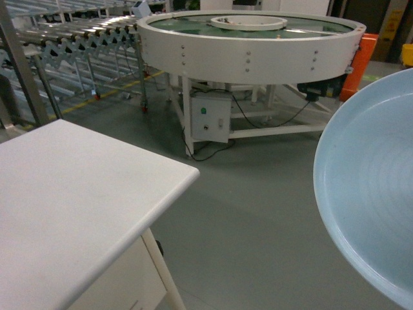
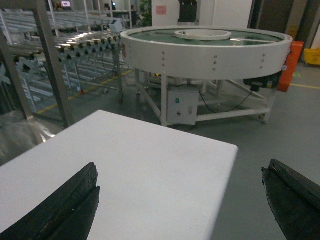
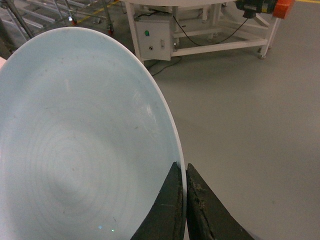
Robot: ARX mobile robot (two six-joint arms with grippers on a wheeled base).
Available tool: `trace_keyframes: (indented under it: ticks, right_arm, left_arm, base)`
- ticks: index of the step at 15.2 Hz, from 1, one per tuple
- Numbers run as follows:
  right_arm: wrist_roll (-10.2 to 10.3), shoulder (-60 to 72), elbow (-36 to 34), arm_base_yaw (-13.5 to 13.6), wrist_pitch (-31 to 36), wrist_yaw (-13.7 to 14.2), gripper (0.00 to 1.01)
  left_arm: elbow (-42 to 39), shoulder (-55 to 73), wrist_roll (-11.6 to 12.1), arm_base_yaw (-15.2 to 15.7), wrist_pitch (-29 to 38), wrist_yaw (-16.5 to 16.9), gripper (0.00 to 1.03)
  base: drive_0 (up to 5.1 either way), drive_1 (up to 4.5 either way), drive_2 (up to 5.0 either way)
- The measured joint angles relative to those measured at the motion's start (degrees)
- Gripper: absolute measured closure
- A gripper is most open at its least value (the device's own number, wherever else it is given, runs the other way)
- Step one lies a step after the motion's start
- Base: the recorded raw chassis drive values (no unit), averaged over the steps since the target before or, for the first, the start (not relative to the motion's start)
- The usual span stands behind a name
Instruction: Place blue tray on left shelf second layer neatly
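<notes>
The blue tray (image 1: 374, 194) is a pale blue round dish held up in the air at the right, tilted with its inside facing me. In the right wrist view my right gripper (image 3: 185, 167) is shut on the thin rim of the blue tray (image 3: 75, 150), one finger on each side. My left gripper (image 2: 180, 167) stands wide open over the white table (image 2: 150, 160), nothing between its fingers. Neither gripper shows in the head view. Of the left shelf I see only a shiny metal upright (image 1: 19, 71) at the far left; its second layer is out of view.
The white table (image 1: 71, 194) fills the lower left, its corner pointing right. A big round white conveyor (image 1: 248, 45) on legs stands ahead, with a control box (image 1: 208, 116) and cables under it. Roller racks (image 1: 84, 39) run along the back left. Grey floor lies between.
</notes>
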Motion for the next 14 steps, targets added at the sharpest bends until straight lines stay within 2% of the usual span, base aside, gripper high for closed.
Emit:
trace_keyframes:
  ticks: [3,14]
  right_arm:
    - [-0.1,0.0,0.0,0.1,0.0,-0.5,0.99]
    - [-0.2,0.1,0.0,0.1,-0.1,-0.5,0.99]
  left_arm:
    - [0.0,0.0,0.0,0.0,0.2,-0.1,0.05]
    - [0.0,0.0,0.0,0.0,0.2,-0.2,0.05]
  base:
    - [-1.6,-1.57,-1.6]
    - [2.6,-2.63,-4.9]
